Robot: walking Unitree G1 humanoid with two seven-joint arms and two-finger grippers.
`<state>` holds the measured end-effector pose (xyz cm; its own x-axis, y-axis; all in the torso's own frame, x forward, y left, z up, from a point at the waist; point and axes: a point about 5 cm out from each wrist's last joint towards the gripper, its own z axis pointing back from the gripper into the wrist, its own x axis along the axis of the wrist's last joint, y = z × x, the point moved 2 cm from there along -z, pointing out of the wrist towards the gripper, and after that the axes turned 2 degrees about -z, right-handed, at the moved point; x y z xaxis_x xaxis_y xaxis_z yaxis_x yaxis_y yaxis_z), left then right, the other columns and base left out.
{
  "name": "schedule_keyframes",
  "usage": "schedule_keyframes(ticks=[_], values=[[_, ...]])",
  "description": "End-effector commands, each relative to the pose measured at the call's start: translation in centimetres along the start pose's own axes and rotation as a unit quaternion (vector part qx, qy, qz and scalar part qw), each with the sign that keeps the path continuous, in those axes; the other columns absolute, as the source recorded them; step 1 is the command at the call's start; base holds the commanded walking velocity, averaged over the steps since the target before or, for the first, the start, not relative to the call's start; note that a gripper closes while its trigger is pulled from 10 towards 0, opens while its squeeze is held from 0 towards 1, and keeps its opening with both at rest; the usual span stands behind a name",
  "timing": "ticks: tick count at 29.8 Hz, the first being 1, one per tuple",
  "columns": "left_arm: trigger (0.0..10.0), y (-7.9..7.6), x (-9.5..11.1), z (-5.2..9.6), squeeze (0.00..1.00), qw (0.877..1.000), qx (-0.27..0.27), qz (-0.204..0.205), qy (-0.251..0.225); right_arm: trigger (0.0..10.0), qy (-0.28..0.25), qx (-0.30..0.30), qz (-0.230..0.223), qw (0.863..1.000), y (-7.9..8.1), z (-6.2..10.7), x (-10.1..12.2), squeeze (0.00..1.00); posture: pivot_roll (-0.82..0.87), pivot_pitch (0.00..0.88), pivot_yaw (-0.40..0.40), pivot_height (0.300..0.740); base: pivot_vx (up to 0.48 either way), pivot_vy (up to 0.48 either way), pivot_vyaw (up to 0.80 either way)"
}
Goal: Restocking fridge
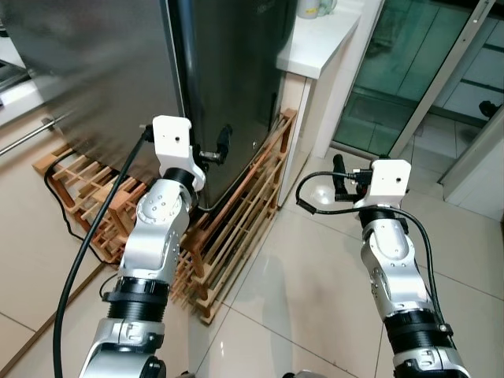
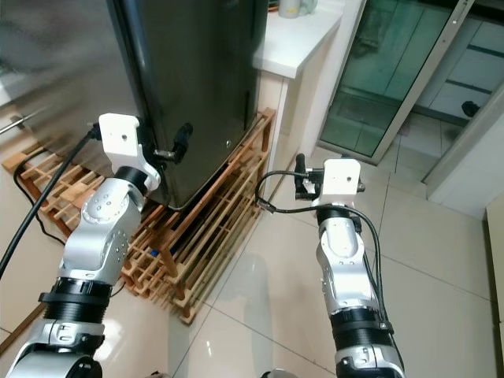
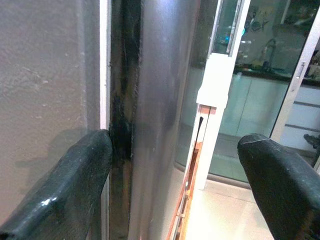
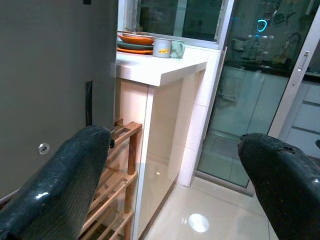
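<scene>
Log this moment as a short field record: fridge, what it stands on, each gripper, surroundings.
fridge: dark steel fridge, door shut
stand: wooden slatted rack under the fridge, on tiled floor
left gripper: left gripper open, at the fridge's front corner edge
right gripper: right gripper open, holding nothing, over the floor
counter: white counter beside the fridge, bearing plates and mugs

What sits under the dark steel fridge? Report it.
A slatted wooden rack lies under the dark steel fridge, sticking out on both sides. A black cable runs across it. The rack's middle is covered.
</scene>
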<state>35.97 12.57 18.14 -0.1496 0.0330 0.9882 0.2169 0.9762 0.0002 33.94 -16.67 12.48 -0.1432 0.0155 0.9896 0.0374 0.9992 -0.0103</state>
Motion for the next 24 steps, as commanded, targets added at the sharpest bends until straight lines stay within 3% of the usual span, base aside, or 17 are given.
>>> schedule_keyframes(ticks=[1,6,11,16,18,19,22,24], values=[[10.0,-0.6,0.5,-0.4,0.0,1.0,-0.018,0.011,-0.004,10.0,0.003,-0.008,-0.002,1.0,-0.6,0.3,0.0,0.24,-0.04,0.0,-0.017,0.74,0.0,0.0,0.0],[10.0,-1.1,0.8,-0.4,0.0,0.999,-0.037,0.017,-0.008,10.0,0.013,-0.01,-0.005,1.0,-0.6,0.7,-0.5,0.24,-0.04,0.0,-0.016,0.74,0.0,0.0,0.0],[10.0,-1.3,-0.3,-1.2,0.0,0.999,-0.032,0.001,0.011,10.0,0.017,-0.007,-0.006,1.0,-0.4,0.6,-0.7,0.24,-0.03,0.0,-0.019,0.74,0.0,0.0,0.0],[10.0,-1.5,-2.3,-3.1,0.0,0.998,-0.004,0.0,0.064,10.0,0.02,-0.001,-0.007,1.0,-0.1,0.3,-0.8,0.24,-0.05,0.0,-0.013,0.74,0.0,0.0,0.0],[10.0,-1.5,-2.3,-3.1,0.0,0.998,-0.004,0.0,0.064,10.0,0.02,-0.001,-0.007,1.0,-0.1,0.3,-0.8,0.24,-0.05,0.0,-0.013,0.74,0.0,0.0,0.0],[10.0,-0.8,-2.5,-4.0,0.0,0.997,0.029,0.013,0.077,10.0,0.02,-0.001,-0.007,1.0,-0.1,0.4,-0.8,0.24,-0.06,0.0,-0.004,0.74,0.0,0.0,0.0],[10.0,-0.9,-2.2,-4.6,0.0,0.996,0.032,0.028,0.075,10.0,0.021,-0.002,-0.007,1.0,-0.2,0.5,-0.8,0.24,-0.07,0.0,0.0,0.74,0.0,0.0,0.0],[10.0,-2.9,-1.0,-5.3,0.0,0.998,-0.031,0.044,0.04,10.0,0.023,-0.001,-0.007,1.0,-0.2,0.7,-0.9,0.24,-0.07,0.0,-0.002,0.74,0.0,0.0,0.0]])
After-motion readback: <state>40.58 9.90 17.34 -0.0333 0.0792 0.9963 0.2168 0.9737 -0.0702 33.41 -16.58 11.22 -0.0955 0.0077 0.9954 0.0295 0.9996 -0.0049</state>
